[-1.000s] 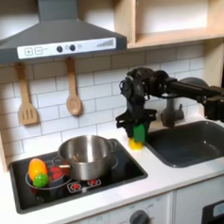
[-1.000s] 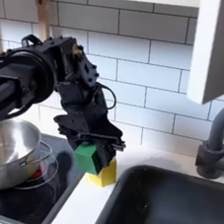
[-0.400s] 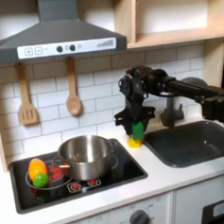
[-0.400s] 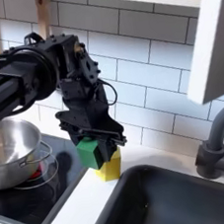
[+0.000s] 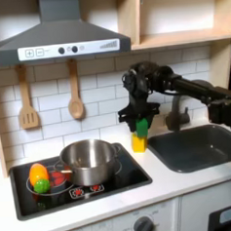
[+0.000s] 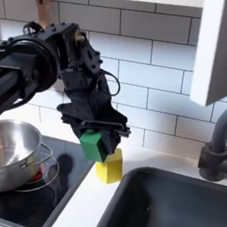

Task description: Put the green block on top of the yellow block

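In both exterior views the steel pot (image 5: 88,160) sits on the stove toward the left, with rounded toy food (image 5: 39,177) beside it in the first exterior view. Further right, on the tabletop (image 6: 73,216) between the stove and the sink (image 5: 203,146), the yellow block (image 6: 110,167) stands alone. The green block (image 6: 92,145) is directly above it, pinched between the fingers of the gripper (image 6: 93,138). In the second exterior view the green block overlaps the yellow block's upper left edge and looks slightly offset toward the second exterior view's left; whether the two blocks touch cannot be told.

The carrying part of the task looks done: the green block is held over its target. What seems left is to settle it squarely on the yellow block, let go, and pull the arm clear.

Compared with a second ago, the arm has risen a little and shifted slightly toward the second exterior view's right, taking the green block with it. The yellow block has also shifted slightly that way; the pot and toy food have stayed where they were.
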